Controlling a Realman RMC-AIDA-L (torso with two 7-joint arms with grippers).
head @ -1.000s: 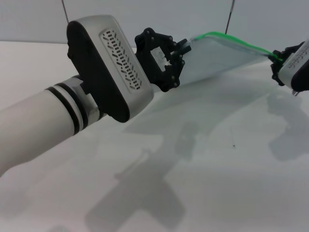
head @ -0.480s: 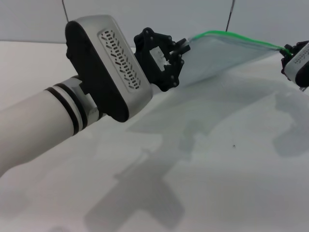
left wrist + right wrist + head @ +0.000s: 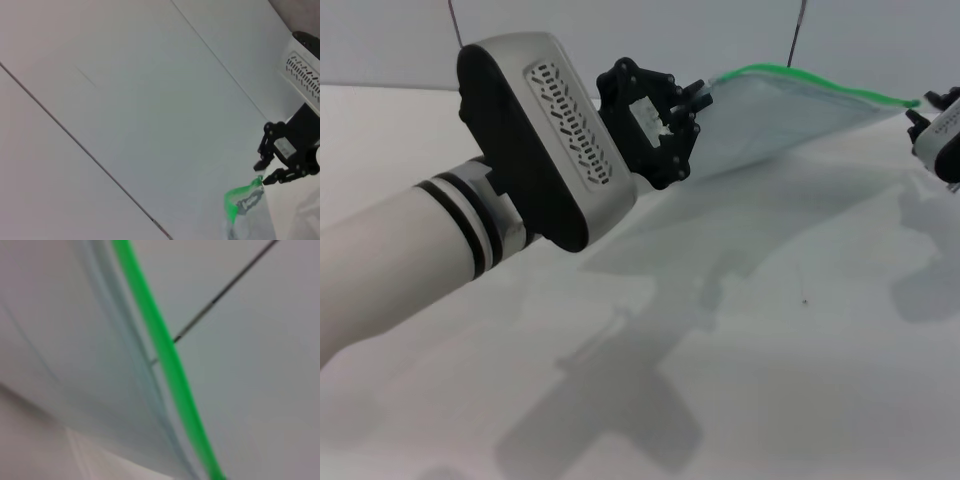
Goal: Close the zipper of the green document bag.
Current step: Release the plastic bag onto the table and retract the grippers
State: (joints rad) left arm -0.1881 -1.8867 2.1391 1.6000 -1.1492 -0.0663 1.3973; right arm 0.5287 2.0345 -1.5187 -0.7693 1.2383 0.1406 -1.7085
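The green document bag (image 3: pixel 785 115), a pale translucent pouch, hangs above the table between both arms. Its zipper (image 3: pixel 810 80) runs as a bright green strip along the upper edge. My left gripper (image 3: pixel 698 96) is shut on the bag's left corner. At the far right my right gripper's fingers are parted at the green slider end of the strip. In the left wrist view, the right gripper's fingers are open beside the green zipper's end. The right wrist view shows only the zipper (image 3: pixel 165 350) strip and bag (image 3: pixel 70 340) up close.
A white table (image 3: pixel 770 330) lies under the bag, marked only by the arms' shadows. My left arm's wide white and black wrist housing (image 3: pixel 550 140) fills the left foreground. A pale wall with thin dark seams (image 3: pixel 800 25) stands behind.
My right gripper has slid to the right along the green strip, almost to the picture's edge. The bag's right end now sits more stretched. The left arm has held still.
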